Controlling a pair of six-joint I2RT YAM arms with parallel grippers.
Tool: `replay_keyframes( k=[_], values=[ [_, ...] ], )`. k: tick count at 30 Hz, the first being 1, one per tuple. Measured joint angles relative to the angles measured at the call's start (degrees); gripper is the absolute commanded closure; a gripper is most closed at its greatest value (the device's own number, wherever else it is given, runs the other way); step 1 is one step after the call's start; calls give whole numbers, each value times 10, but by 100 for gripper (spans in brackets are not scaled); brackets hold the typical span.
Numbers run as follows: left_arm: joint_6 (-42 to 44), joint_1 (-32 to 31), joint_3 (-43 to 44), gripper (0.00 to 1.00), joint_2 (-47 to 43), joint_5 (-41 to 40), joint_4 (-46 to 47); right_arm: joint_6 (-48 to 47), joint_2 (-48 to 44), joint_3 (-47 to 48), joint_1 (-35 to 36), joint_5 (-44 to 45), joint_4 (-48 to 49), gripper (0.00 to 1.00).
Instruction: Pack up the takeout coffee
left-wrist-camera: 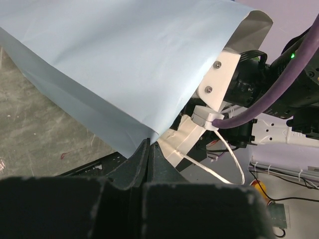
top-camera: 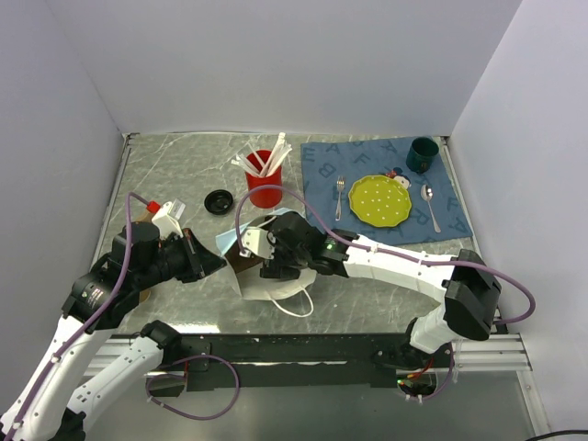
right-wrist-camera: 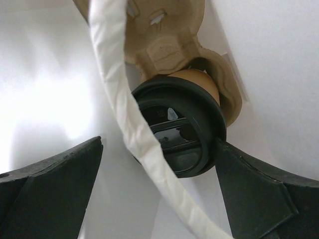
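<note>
The takeout coffee (right-wrist-camera: 177,132), a brown paper cup with a black lid, sits in a tan pulp carrier (right-wrist-camera: 164,45) inside a paper bag (right-wrist-camera: 45,89) with a white inside. My right gripper (right-wrist-camera: 159,144) is open, reaching into the bag, with its fingers on either side of the lid. The right finger (right-wrist-camera: 259,194) touches or nearly touches the lid's rim. The bag's white rope handle (right-wrist-camera: 124,124) crosses in front of the lid. My left gripper (left-wrist-camera: 149,145) is shut on the edge of the bag (left-wrist-camera: 124,64), pale blue outside. From above, the bag (top-camera: 262,283) lies between both grippers.
A red cup of white utensils (top-camera: 264,179) and a loose black lid (top-camera: 219,201) stand behind the bag. A blue placemat (top-camera: 317,165) at the back right holds a yellow plate (top-camera: 380,199), fork (top-camera: 339,197), spoon (top-camera: 430,207) and green cup (top-camera: 423,154).
</note>
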Motion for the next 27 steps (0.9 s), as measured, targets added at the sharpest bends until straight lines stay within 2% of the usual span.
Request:
replay_keyframes(
  k=[13, 27],
  values=[
    [0, 0, 0, 99, 0, 0, 8, 9, -9, 3, -2, 5, -13, 0],
    [-4, 0, 12, 99, 2, 0, 13, 8, -26, 35, -17, 0, -69, 0]
  ],
)
